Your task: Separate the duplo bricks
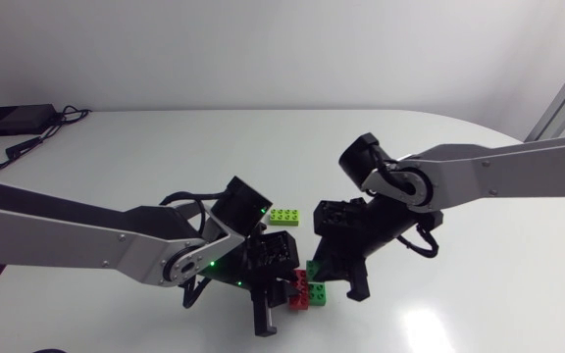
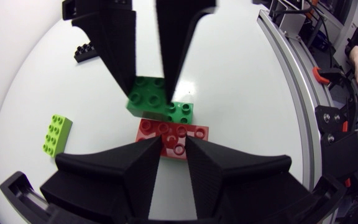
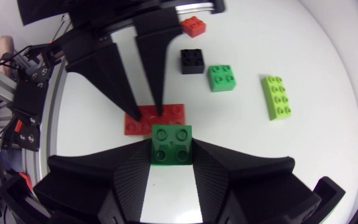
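Between right fingers (image 3: 123,174), green brick (image 3: 171,144), lifted off red brick (image 3: 143,122)

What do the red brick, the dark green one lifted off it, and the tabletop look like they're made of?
The red brick and the green brick: probably moulded plastic, semi-gloss, judging by the uniform colour, crisp studs and soft highlights. The tabletop: smooth, white and glossy with a bright glare patch, perhaps laminate or coated board; the look leaves it open.
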Robot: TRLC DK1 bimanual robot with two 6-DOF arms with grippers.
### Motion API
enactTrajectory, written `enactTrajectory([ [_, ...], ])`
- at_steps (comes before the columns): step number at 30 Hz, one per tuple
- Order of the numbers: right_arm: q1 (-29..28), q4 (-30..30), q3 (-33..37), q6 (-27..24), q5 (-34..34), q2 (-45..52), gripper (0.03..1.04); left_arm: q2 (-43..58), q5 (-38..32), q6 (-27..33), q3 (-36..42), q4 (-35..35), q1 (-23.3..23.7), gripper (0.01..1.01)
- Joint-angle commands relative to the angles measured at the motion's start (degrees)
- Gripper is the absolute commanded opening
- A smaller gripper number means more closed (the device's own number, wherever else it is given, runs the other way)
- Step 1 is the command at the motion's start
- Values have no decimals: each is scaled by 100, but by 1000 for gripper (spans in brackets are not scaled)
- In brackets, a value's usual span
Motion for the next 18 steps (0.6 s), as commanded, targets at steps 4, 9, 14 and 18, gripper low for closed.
enactTrajectory([
  [4,-707,494,-9,62,308,73,377,108,-6,63,-187,-117,-78,292],
  [9,-795,951,-185,88,625,301,385,29,-15,19,-179,-117,-96,293],
  [14,-839,1136,-203,132,721,547,392,-42,-41,-16,-161,-126,-87,295],
  [18,-848,1180,-185,150,730,705,466,-130,-59,-34,-179,-135,-78,298],
])
